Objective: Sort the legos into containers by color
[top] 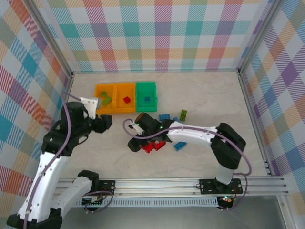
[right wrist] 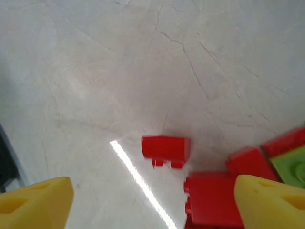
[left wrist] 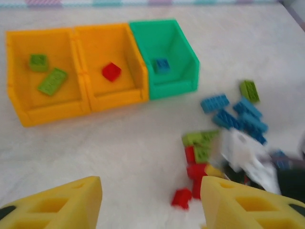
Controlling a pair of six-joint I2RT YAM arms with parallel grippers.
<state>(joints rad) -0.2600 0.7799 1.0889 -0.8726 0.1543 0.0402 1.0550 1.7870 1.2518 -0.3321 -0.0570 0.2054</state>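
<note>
One red brick waits dead ahead of the right gripper's spread fingers.
Right gripper (right wrist: 152,204) hangs wide open and empty at the edge of the lego pile (top: 155,145). The small red brick (right wrist: 166,148) lies just beyond the tips, centred, its long axis running finger to finger. Left gripper (left wrist: 150,206), half open and empty, hovers farther off, nearer the middle orange bin (top: 121,92).

Right arm (left wrist: 245,155) blurred in left wrist view; red lego (right wrist: 212,200) cut off by bottom edge.
</note>
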